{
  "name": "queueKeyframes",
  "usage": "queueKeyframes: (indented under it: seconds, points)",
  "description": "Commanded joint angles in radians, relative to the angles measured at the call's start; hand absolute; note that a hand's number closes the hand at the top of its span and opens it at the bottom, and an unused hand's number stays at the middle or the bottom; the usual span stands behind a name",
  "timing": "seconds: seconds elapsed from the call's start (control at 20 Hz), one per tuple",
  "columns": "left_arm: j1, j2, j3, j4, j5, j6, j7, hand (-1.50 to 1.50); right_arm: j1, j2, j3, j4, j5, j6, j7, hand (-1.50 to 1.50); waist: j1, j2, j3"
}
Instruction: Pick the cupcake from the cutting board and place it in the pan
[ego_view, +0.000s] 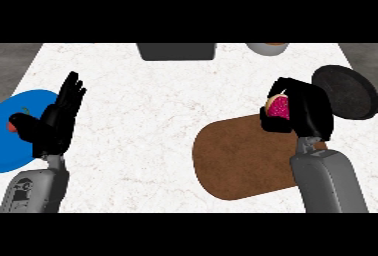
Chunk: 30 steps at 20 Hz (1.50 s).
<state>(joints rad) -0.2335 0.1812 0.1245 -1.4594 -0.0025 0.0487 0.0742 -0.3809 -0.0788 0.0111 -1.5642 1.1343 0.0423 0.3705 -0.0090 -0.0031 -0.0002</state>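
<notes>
Right hand (306, 112) is curled round the cupcake (279, 108), over the board's (244, 160) upper right corner, just left of the pan (347, 91). Left hand (53, 125) rests open at left, over the blue plate (15, 150).

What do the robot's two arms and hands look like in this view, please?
Both forearms are smooth grey casings, blocky with rounded edges, rising from the lower edge. The left forearm carries a small dark marking near its base. The left hand and right hand are matt black, with slender segmented fingers. No cables show.
</notes>
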Motion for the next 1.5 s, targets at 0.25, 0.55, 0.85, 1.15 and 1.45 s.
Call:
queueKeyframes:
  seconds: [0.25,0.55,0.85,1.15,1.45]
  points:
    - [0.011,-0.034,-0.027,0.001,-0.023,0.019,-0.019,0.0,-0.146,-0.1,-0.338,0.144,-0.293,-0.102,-0.119,1.5,0.016,0.008,0.001]
    - [-0.049,-0.01,-0.019,0.003,-0.016,0.004,0.031,0.0,-0.208,-0.311,-0.469,0.512,-0.323,-0.189,-0.34,1.5,0.026,0.012,0.002]
    - [-0.025,-0.027,-0.04,-0.04,-0.015,0.002,0.044,0.0,-0.278,-0.469,-0.531,0.836,-0.27,-0.338,-0.491,1.5,0.051,0.022,0.003]
    - [-0.062,-0.024,-0.041,-0.02,-0.008,-0.015,0.033,0.0,-0.327,-0.547,-0.569,1.071,-0.25,-0.462,-0.599,1.5,0.083,0.037,0.007]
    - [-0.08,-0.028,-0.044,-0.026,-0.011,-0.009,0.035,0.0,-0.334,-0.598,-0.628,1.198,-0.291,-0.485,-0.676,1.5,0.092,0.044,0.01]
